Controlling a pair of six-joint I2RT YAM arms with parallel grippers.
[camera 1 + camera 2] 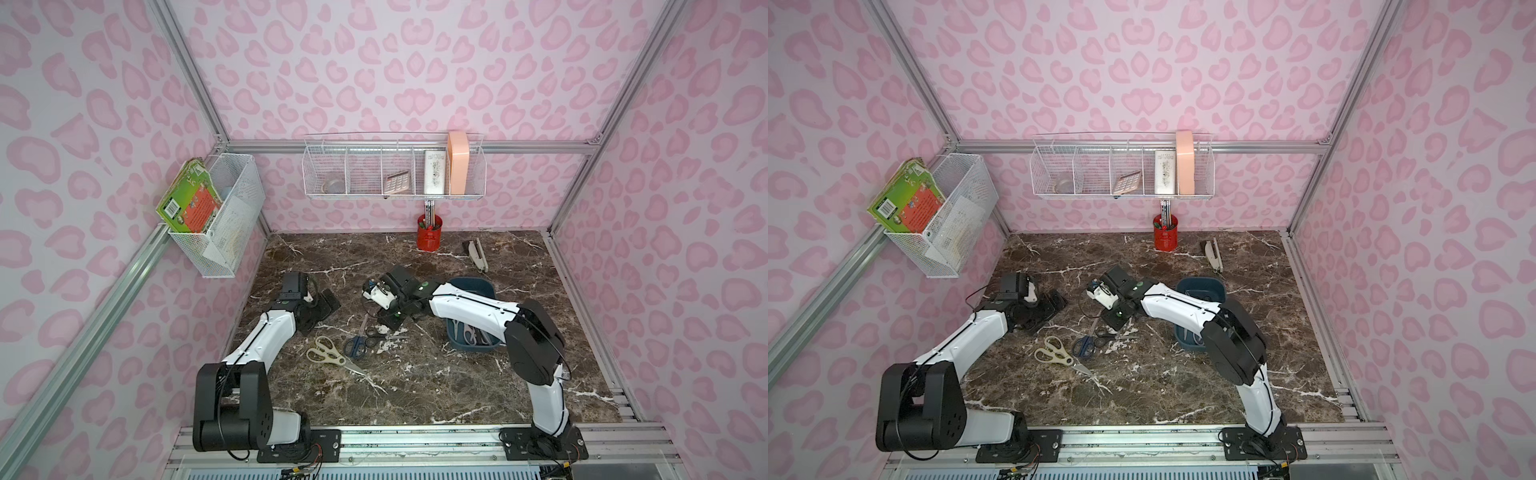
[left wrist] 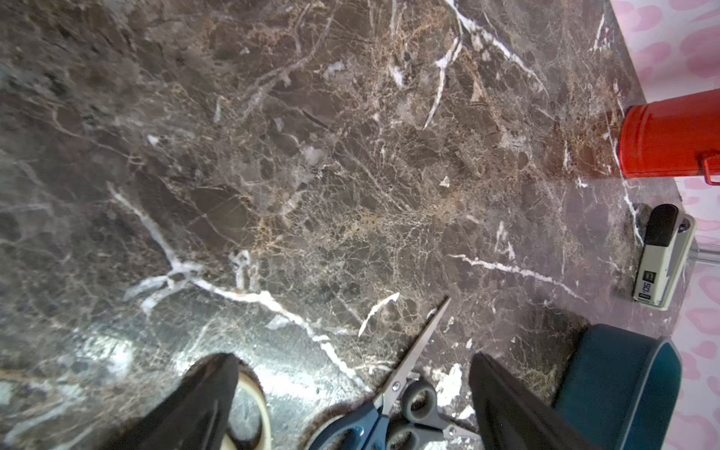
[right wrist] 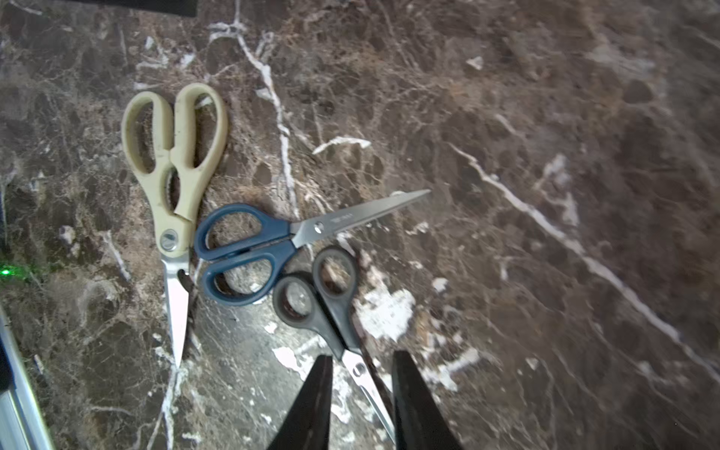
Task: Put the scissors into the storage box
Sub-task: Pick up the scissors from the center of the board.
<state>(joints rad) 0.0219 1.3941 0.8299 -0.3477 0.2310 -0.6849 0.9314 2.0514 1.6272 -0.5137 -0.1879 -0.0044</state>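
Inside the parted right pincer point(image 3: 363, 356), black scissors point(image 3: 333, 331) blade, handles beyond.

You're looking at a dark brown worktop point(image 1: 415, 395) veined white, with cream-handled shears point(image 3: 177, 156), navy-handled scissors point(image 3: 270, 235) and black-handled scissors point(image 3: 331, 323) — plus a teal storage box point(image 2: 623, 389), a red pen cup point(image 1: 429, 237) and pink leopard-spot walls point(image 1: 415, 62).

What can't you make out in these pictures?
Storage box contents: in both top views the right arm covers its middle, so the scissors inside are uncountable.
Black-handled scissors blade tip: right wrist view, vanishes at a finger of the right hand near the frame edge.
Red pen cup contents: top views, too small.
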